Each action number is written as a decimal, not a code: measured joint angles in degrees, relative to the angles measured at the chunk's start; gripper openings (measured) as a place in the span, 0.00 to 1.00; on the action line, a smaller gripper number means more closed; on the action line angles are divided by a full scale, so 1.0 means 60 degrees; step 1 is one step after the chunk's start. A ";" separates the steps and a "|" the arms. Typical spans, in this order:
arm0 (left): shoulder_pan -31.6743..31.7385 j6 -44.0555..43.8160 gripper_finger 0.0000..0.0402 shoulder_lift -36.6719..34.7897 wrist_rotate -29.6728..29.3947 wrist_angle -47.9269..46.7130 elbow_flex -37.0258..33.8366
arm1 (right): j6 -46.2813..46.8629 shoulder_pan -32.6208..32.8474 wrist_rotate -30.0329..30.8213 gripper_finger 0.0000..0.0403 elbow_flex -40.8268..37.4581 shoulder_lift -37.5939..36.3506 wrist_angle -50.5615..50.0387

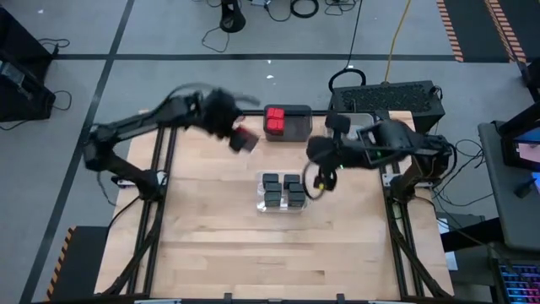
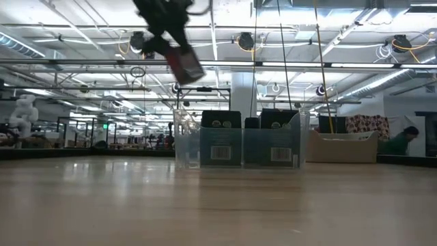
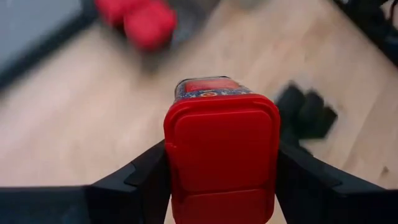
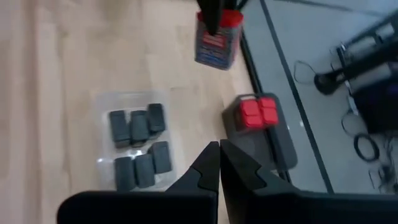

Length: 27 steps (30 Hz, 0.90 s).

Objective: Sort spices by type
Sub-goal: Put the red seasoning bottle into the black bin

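My left gripper [image 1: 237, 135] is shut on a red-topped spice box [image 3: 221, 146] and holds it high over the far left of the table, just left of a dark grey bin [image 1: 297, 127]. That bin holds red-topped boxes [image 1: 275, 121]. A clear bin [image 1: 283, 192] at mid-table holds several black boxy spices [image 4: 134, 127] standing upright. My right gripper [image 4: 219, 148] hangs shut and holds nothing, above the clear bin's right side [image 1: 321, 179]. My left gripper pinches the box between its two fingers [image 3: 146, 180], one on each of two opposite sides of the red lid [image 3: 168, 155]. The fingers slant down from the table's left. The box is lifted well clear of the table and hangs tilted below the gripper [image 2: 184, 65].
A black equipment case [image 1: 384, 97] stands at the table's far right corner. Bare wood [image 1: 270, 262] fills the near half of the table. In the low view the clear bin [image 2: 239, 140] stands mid-table, with the room behind it.
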 joint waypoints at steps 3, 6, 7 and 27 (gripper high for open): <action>0.1278 0.1793 0.58 0.1185 0.1056 0.0498 0.1097 | 0.0045 -0.0664 -0.0294 0.00 0.0000 0.0000 0.0048; 0.2006 0.3345 0.58 0.2639 0.1627 0.0448 0.2596 | 0.0249 -0.1306 -0.0554 0.00 0.0000 0.0000 0.0392; 0.2164 0.3731 0.58 0.3140 0.1728 0.0440 0.3151 | 0.0309 -0.1498 -0.0662 0.00 0.0000 0.0000 0.0510; 0.2448 0.7248 0.59 0.8914 0.2079 0.1029 0.8611 | 0.1563 -0.3107 -0.1992 0.00 0.0000 0.0000 0.0548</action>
